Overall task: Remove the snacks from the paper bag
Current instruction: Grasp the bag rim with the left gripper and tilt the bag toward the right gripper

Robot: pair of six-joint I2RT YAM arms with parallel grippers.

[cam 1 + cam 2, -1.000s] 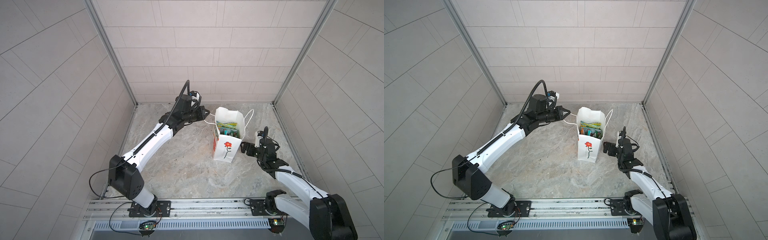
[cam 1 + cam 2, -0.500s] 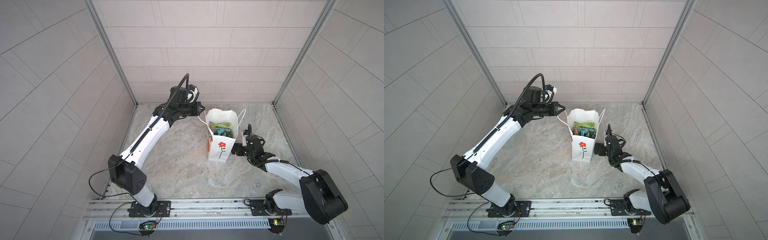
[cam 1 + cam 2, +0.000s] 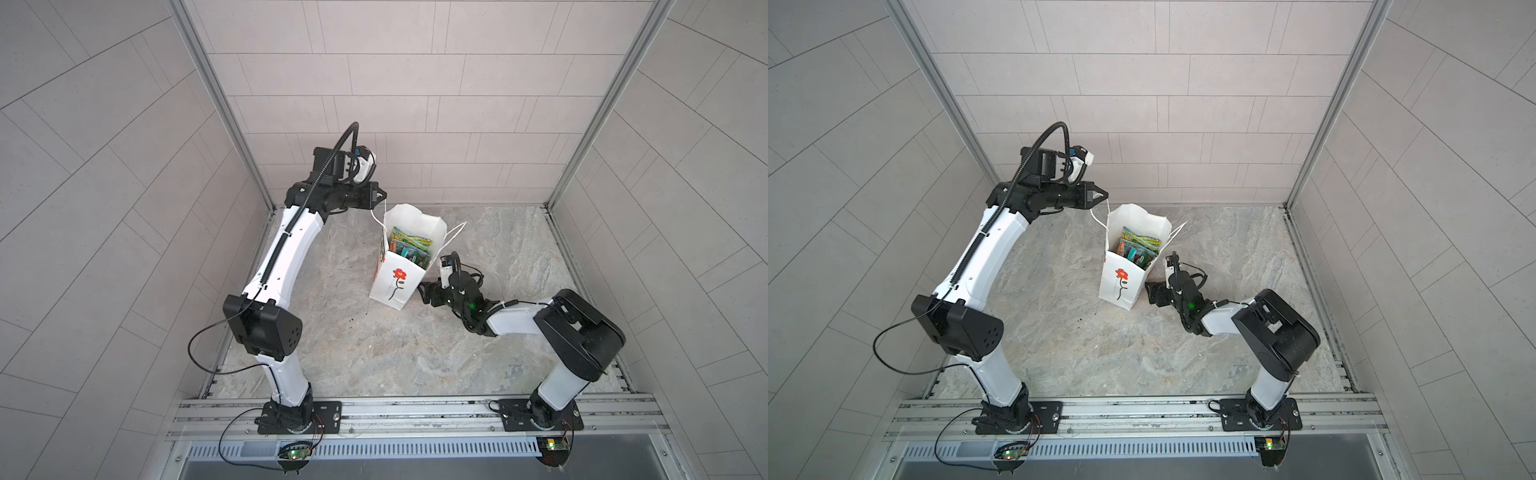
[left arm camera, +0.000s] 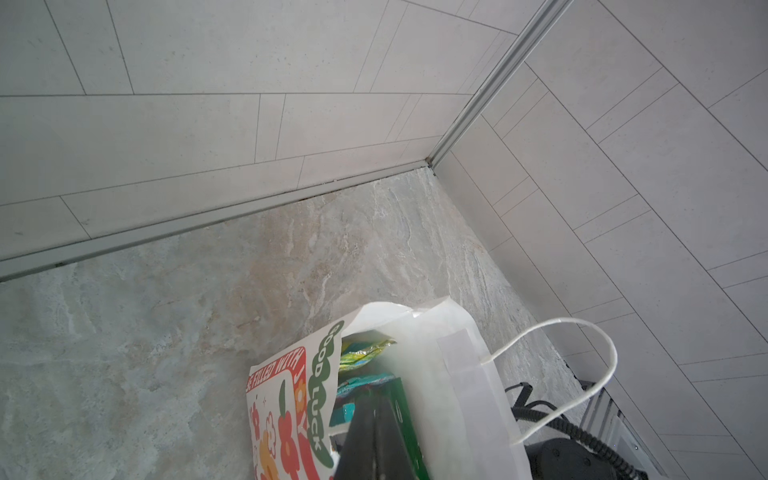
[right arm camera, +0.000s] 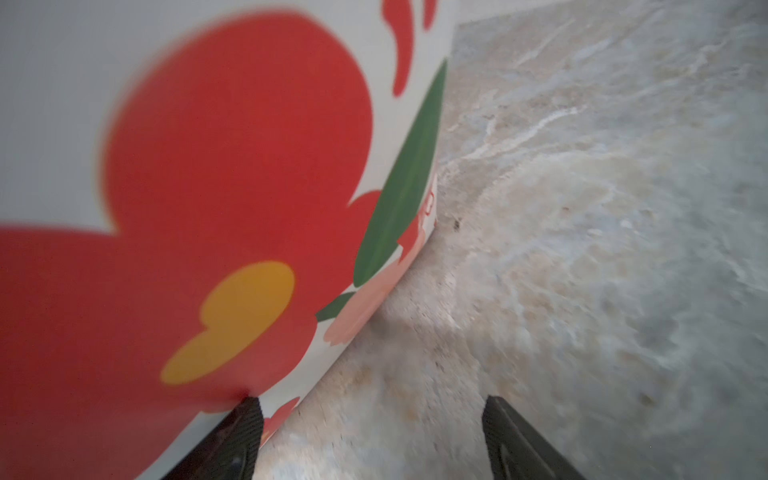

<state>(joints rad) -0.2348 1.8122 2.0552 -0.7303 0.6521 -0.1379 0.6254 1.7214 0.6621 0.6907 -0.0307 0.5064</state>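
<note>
Mid-frame from above, bag (image 3: 395, 282) handle (image 3: 376, 218) is pinched by left gripper (image 3: 380, 194); right gripper's (image 5: 371, 405) wide spread is shown only by its wrist view.

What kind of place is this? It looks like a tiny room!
Likely a robot test booth, not a home: a left arm and right arm bolted to a metal rail, plain tiled walls around a small stone-look tabletop, and a paper bag.

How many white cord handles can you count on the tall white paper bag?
2. The left cord handle is pinched in the shut left gripper; the right cord handle loops free on the opposite side of the paper bag. None hidden.
</note>
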